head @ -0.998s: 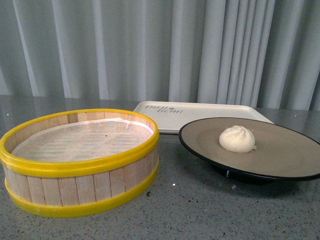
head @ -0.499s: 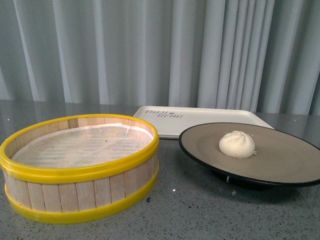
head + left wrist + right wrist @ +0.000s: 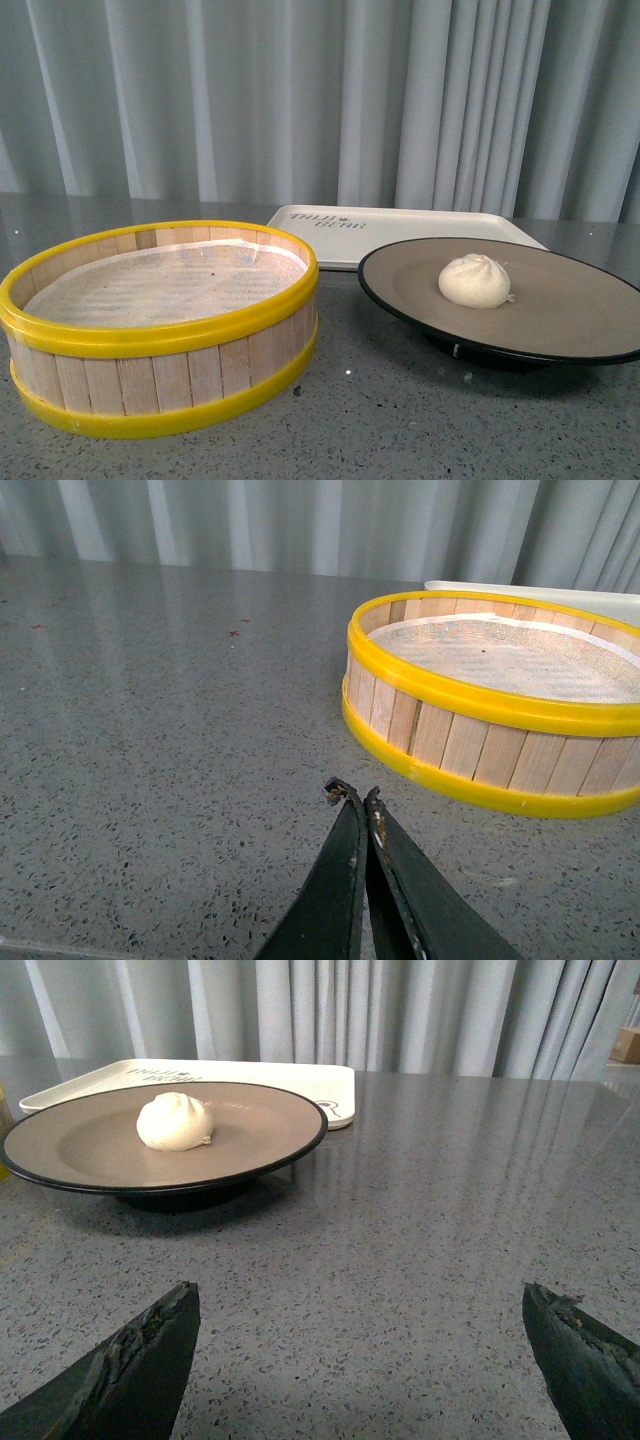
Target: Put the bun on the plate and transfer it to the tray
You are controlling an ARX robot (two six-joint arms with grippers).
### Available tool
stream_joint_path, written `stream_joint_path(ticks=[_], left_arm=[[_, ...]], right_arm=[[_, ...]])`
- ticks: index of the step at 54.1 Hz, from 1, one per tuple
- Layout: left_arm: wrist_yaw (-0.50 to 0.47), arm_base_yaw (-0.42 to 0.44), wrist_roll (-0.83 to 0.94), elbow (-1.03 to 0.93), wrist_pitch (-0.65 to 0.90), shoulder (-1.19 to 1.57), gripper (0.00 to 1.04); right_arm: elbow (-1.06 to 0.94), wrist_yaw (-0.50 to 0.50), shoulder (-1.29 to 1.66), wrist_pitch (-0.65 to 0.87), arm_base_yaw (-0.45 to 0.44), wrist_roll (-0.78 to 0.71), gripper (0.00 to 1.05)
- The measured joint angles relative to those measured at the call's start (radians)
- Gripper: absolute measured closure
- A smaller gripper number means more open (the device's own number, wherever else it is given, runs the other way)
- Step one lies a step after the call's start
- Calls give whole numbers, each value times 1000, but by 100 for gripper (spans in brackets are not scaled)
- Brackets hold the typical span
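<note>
The cream-white bun [image 3: 475, 280] [image 3: 174, 1122] rests on the tan plate with a black rim [image 3: 560, 310] [image 3: 70, 1145], right of centre on the table. Behind the plate lies the flat cream tray [image 3: 400, 228] [image 3: 300, 1075] with dark lettering. Neither arm shows in the front view. My left gripper [image 3: 352, 792] is shut with nothing in it, low over the bare table near the steamer basket. My right gripper [image 3: 360, 1295] is open wide and empty, over the table some way short of the plate.
A round wooden steamer basket with yellow rims [image 3: 160, 325] [image 3: 480, 700] stands left of the plate, lined with white cloth. The grey speckled table [image 3: 400, 420] runs back to a pale curtain [image 3: 320, 100].
The front view has bobbed slightly: the scene sat a little lower half a second ago and is back up now. The bun, plate, tray and basket keep their places relative to each other.
</note>
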Motion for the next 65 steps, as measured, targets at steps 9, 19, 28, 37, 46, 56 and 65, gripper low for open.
stream_joint_path(ticks=[9, 19, 28, 37, 46, 56, 65], left_arm=[[0, 0, 0, 0, -135, -105, 101], [1, 0, 0, 0, -193, -190, 101], [1, 0, 0, 0, -196, -190, 101], [1, 0, 0, 0, -196, -190, 101], [1, 0, 0, 0, -196, -189, 101], [1, 0, -1, 0, -196, -190, 71], [1, 0, -1, 0, -196, -190, 38]], right_arm=[[0, 0, 0, 0, 0, 0, 8], [0, 0, 0, 0, 0, 0, 8], [0, 0, 0, 0, 0, 0, 8], [0, 0, 0, 0, 0, 0, 8], [0, 0, 0, 0, 0, 0, 8], [0, 0, 0, 0, 0, 0, 8], [0, 0, 0, 0, 0, 0, 8]])
